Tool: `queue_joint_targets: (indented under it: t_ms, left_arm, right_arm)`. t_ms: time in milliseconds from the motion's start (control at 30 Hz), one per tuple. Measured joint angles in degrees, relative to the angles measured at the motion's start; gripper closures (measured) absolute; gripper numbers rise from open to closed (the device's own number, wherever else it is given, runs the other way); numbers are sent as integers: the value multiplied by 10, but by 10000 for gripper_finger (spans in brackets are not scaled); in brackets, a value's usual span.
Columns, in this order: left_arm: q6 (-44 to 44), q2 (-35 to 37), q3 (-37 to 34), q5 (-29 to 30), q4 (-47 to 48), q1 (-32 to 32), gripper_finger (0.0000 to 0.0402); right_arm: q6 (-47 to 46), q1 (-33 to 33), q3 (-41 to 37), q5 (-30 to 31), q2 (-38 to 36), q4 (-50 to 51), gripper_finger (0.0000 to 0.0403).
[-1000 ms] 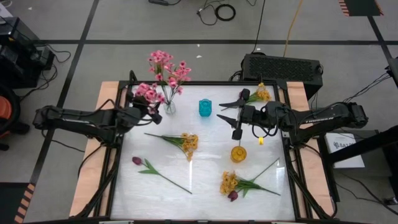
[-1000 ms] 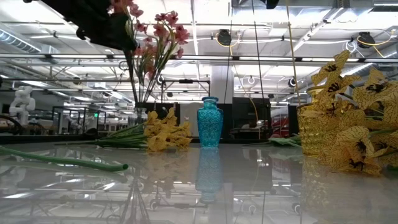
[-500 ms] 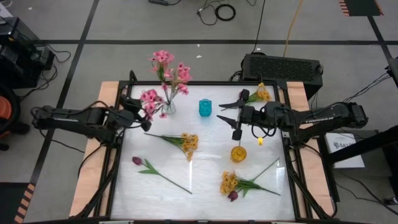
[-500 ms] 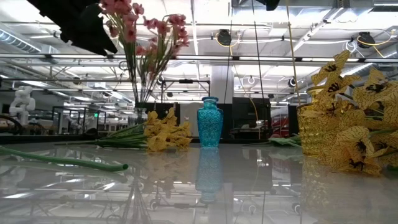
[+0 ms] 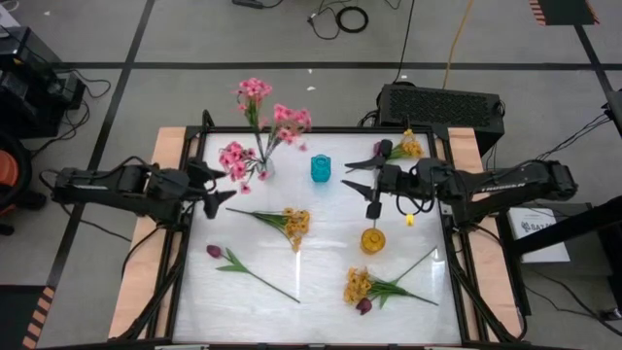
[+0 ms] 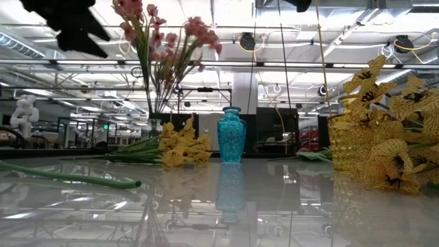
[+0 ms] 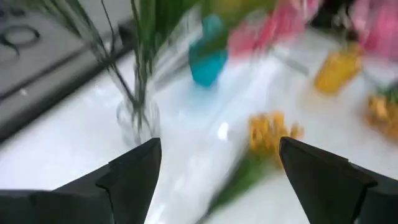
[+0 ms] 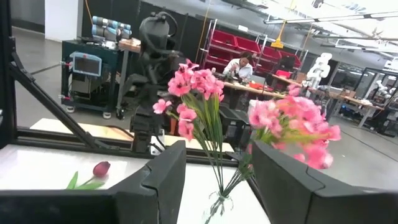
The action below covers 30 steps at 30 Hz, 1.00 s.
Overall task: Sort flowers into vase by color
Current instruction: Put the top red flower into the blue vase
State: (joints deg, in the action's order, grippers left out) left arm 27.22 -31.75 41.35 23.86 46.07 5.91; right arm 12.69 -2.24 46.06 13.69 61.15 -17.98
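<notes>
Pink flowers [image 5: 262,131] stand in clear vase [image 5: 264,168], upper centre. Left gripper [image 5: 220,187] fingers spread, empty, just left. Right gripper [image 5: 362,181] part-open, empty.

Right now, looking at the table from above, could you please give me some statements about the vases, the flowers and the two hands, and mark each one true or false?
1. The pink flowers stand in the clear vase. True.
2. The left hand is holding a pink spray. False: its fingers are spread open and empty, beside the clear vase.
3. The blue vase holds yellow flowers. False: nothing stands in it.
4. A dark magenta flower lies on the table, on the left arm's side. True.
5. The right hand rests over the yellow vase. False: it hangs beside the blue vase, apart from the yellow one.
</notes>
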Motion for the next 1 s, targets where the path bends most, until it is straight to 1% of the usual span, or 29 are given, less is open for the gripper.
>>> queue_joint_targets:
  t_ms: [100, 233, 367, 433, 533, 600, 700, 800, 900, 1000]
  left_arm:
    - [32, 8, -16, -9, 49, 18, 71]
    - [36, 8, -29, -11, 44, 34, 71]
    - [10, 7, -37, -21, -17, 45, 71]
    - [-7, 5, -44, -34, -58, 51, 71]
    - [-35, -3, -53, -71, -96, 60, 71]
    - [-40, -14, -53, -88, -102, 67, 71]
    - [-36, -36, -53, -89, -107, 75, 71]
    - [-39, -68, -53, -90, -133, 86, 71]
    - [-42, -102, -54, -100, -146, 96, 71]
    - [-40, -131, -53, -106, -147, 105, 71]
  right_arm:
    - [-11, 0, 0, 0, -18, 25, 227]
    - [-27, 0, 0, 0, -44, 55, 227]
    - [-31, 0, 0, 2, -70, 99, 227]
    - [-31, 0, 0, 16, -81, 129, 227]
    - [-31, 0, 0, 32, -95, 173, 228]
    - [-30, 0, 0, 32, -102, 203, 230]
    - [-31, 2, 0, 32, -107, 247, 234]
    - [-40, 9, 0, 32, -106, 276, 239]
    - [-61, 15, 0, 28, -100, 268, 244]
    - [-61, 15, 0, 27, -96, 252, 247]
